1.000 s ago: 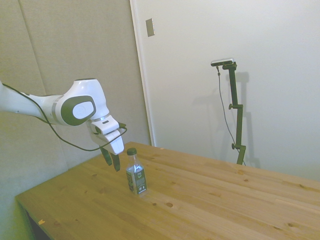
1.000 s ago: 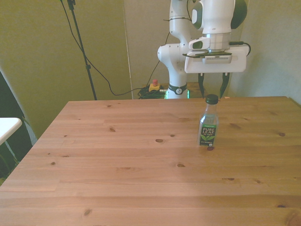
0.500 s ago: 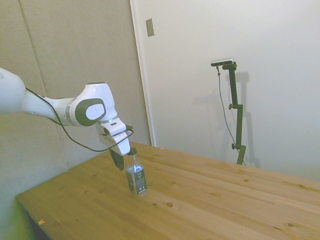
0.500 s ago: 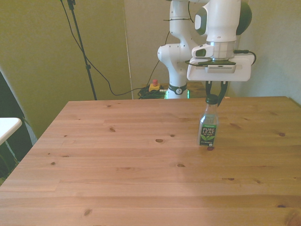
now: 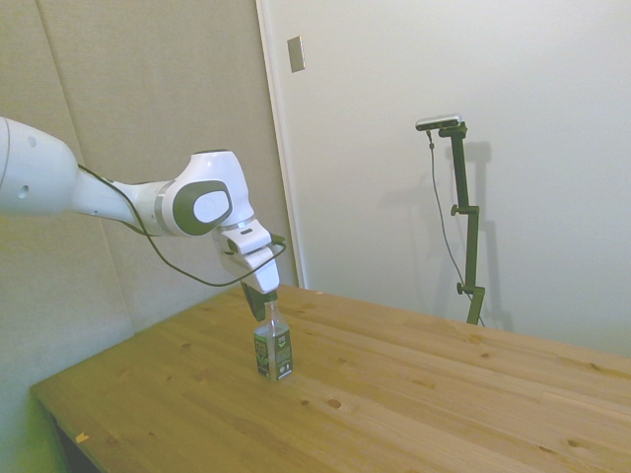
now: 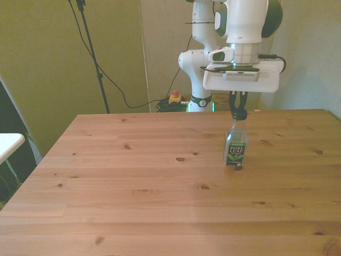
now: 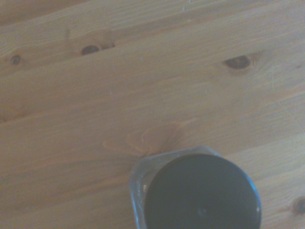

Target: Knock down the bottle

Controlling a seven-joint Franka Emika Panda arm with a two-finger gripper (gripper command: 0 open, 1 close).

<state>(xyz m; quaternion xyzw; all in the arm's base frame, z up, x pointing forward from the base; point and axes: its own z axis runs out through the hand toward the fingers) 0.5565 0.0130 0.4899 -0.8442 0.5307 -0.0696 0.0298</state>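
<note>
- Pressing my gripper, fingers narrowed together, against the cap of the bottle, upright near the wooden table's far edge.
- Best push sideways up high so it topples.

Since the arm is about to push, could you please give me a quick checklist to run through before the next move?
1. Bottle upright on the table: ok, it stands, perhaps slightly tilted.
2. Gripper at the bottle's cap: ok, the fingers meet it at the top.
3. Fingers closed for a firm push: ok, they look shut against the cap.
4. Room for the bottle to fall: ok, bare wood lies around it.
5. Which way the push will go: cannot tell.
</note>
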